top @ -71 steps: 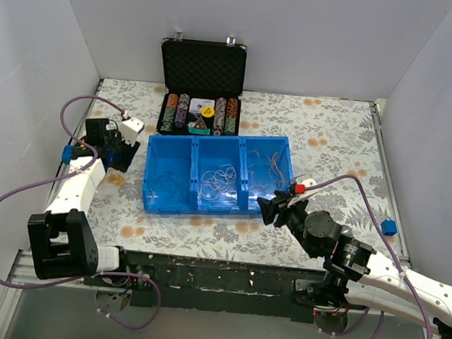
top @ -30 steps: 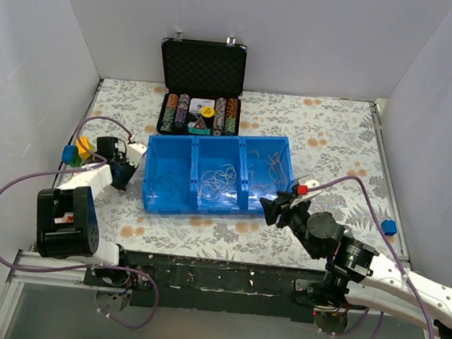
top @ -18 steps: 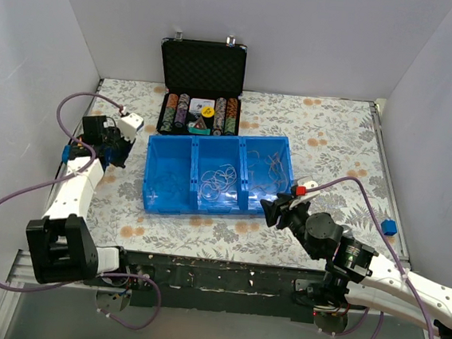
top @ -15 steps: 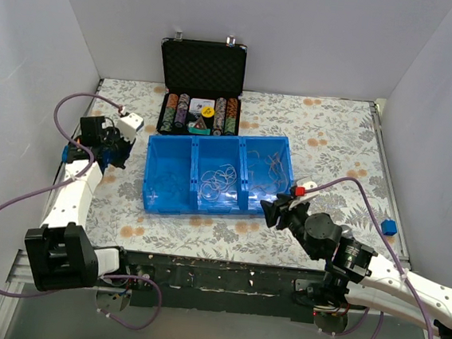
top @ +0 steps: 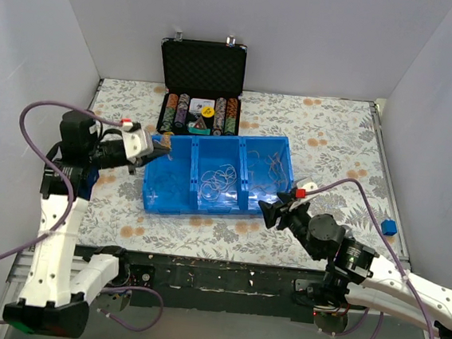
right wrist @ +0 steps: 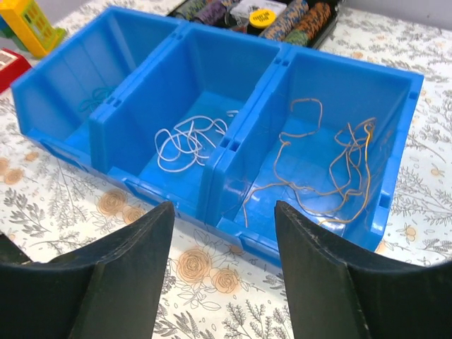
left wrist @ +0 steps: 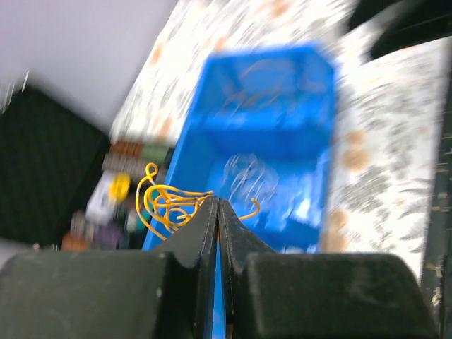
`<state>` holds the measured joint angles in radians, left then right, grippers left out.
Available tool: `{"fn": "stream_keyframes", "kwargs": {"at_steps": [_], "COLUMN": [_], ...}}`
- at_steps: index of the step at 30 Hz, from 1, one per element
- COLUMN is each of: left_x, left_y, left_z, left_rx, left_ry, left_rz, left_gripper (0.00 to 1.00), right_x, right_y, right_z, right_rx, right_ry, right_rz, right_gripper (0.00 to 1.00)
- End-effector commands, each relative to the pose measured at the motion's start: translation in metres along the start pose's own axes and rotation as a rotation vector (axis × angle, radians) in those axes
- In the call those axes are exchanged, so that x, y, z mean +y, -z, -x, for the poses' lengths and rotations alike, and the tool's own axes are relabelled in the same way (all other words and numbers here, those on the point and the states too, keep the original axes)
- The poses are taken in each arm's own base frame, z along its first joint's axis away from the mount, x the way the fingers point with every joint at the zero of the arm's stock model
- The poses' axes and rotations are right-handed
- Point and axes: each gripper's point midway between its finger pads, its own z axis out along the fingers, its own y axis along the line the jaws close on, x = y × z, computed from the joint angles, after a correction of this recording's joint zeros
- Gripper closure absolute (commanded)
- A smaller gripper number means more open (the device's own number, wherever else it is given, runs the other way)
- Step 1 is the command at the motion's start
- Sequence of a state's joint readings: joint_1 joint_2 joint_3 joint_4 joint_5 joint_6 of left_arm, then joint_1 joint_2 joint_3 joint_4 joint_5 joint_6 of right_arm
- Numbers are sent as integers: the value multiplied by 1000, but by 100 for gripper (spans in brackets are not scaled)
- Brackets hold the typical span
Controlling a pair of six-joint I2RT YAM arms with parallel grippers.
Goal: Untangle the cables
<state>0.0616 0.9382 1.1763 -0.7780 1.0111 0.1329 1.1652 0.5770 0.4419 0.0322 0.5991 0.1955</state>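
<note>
The left end effector (left wrist: pixel 217 205) is pressing its fingers tight together on the yellow cables (left wrist: pixel 169 205), a small clump whose loops are fanning out to one side of the fingertips while a single tail is curling out on the other, so the bunch is showing no clear long axis. From above, that grip is hanging at the far left corner of the blue tray (top: pixel 206 209). The right end effector (right wrist: pixel 222 212) is waiting with its fingers well apart and holding nothing, just outside the tray's near right corner and looking in over the pale loops (right wrist: pixel 185 143) in the middle compartment and the tan cords (right wrist: pixel 339 162) in the right one. The clump is therefore lying diagonally across the tray from it, probably forcing a reach over all three compartments for a second hold
</note>
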Motion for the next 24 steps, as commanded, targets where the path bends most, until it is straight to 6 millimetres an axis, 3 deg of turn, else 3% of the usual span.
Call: {"fn": "stream_keyframes", "kwargs": {"at_steps": [1,7,13,17,24], "left_x": [-82,-113,-120,-127,-135], "left_y": [-6,-23,-35,-35,-37], "left_z": [64,69,71,71,69], "left_rx": [-287,-367,-405,-414,-409], "left_ry": [-161,-360,-482,-498,-516], "left_rz": [-369,-479,-503,-519,-534], "left_gripper": [100,100,100,100,100], "right_x": [8,40,90,111,143], "right_y": [10,16,21,24,11], "right_z": [57,101,144,170,201], "right_rx": [-176,-228,-314,-375,-404], "right_ry": [-27,-67,-154,-181,-177], "right_rz": [66,214,443,540,649], "right_gripper": [30,22,16,13,11]}}
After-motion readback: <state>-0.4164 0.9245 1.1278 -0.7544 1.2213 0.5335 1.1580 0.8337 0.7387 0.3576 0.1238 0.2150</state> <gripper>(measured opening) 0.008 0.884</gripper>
